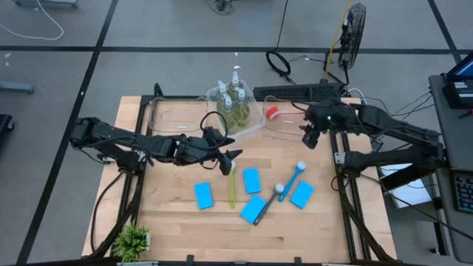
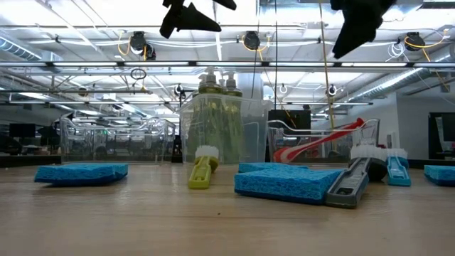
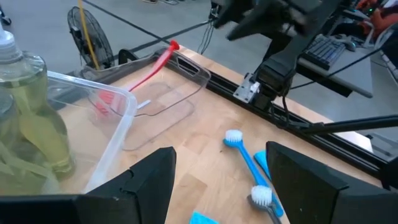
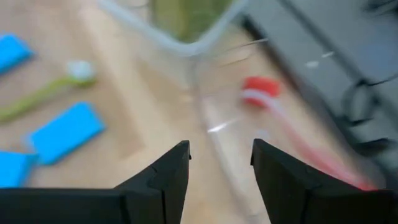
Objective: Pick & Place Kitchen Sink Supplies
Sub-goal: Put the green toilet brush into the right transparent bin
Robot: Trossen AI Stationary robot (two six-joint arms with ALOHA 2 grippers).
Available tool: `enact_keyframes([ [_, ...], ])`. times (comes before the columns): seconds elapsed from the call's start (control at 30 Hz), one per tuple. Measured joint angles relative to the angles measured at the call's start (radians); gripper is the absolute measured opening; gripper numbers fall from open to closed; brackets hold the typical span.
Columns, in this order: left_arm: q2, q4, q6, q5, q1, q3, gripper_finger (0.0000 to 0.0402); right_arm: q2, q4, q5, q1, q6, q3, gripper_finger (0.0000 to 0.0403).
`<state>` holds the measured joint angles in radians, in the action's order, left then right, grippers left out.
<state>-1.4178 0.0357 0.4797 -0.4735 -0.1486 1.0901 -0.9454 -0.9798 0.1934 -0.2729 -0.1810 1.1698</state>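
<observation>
Several pump bottles (image 1: 230,103) of yellow-green liquid stand in the middle clear tub (image 1: 255,127). A red brush (image 1: 272,112) lies slanted in the right tub (image 1: 284,131), handle end (image 3: 172,45) up at the rim. Several light-blue sponges (image 1: 204,195) (image 1: 252,179) (image 1: 301,194) lie flat on the table with a yellow-green brush (image 1: 231,186), a blue brush (image 1: 296,176) and a grey-handled brush (image 1: 267,205). My left gripper (image 1: 229,159) hangs open above the yellow-green brush's head. My right gripper (image 1: 310,137) hangs open over the right tub's right end, the red brush (image 4: 258,90) ahead of it.
An empty clear tub (image 1: 174,122) sits at the far left of the row. A small potted plant (image 1: 133,240) stands at the near left corner. One sponge (image 1: 253,209) lies under the grey-handled brush. Bare wood shows on the left half of the table (image 1: 159,199).
</observation>
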Motion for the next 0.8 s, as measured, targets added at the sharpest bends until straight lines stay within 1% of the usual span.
enact_keyframes([
  [0.1, 0.0, 0.01, 0.0, 0.003, -0.005, 0.0, 0.0253, 0.015, -0.017, -0.059, 0.049, -0.08, 0.0, 0.0169],
  [0.27, 0.0, 0.051, 0.021, 0.003, -0.025, 0.0, 0.0253, 0.028, -0.055, -0.124, 0.134, -0.15, 0.0, 0.0171],
  [0.4, 0.0, 0.065, 0.027, 0.003, -0.051, 0.0, 0.0253, 0.046, -0.09, -0.191, 0.201, -0.166, -0.005, 0.0171],
  [0.5, 0.0, 0.074, 0.027, 0.003, -0.07, 0.0, 0.0253, 0.085, -0.081, -0.199, 0.252, -0.15, -0.045, 0.0168],
  [0.63, 0.0, 0.074, 0.028, 0.003, -0.089, 0.0, 0.0253, 0.181, 0.038, -0.199, 0.303, -0.146, -0.141, 0.0165],
  [0.8, 0.0, 0.071, 0.064, 0.003, -0.1, 0.0, 0.0253, 0.339, 0.209, -0.199, 0.331, -0.166, -0.288, 0.0167],
])
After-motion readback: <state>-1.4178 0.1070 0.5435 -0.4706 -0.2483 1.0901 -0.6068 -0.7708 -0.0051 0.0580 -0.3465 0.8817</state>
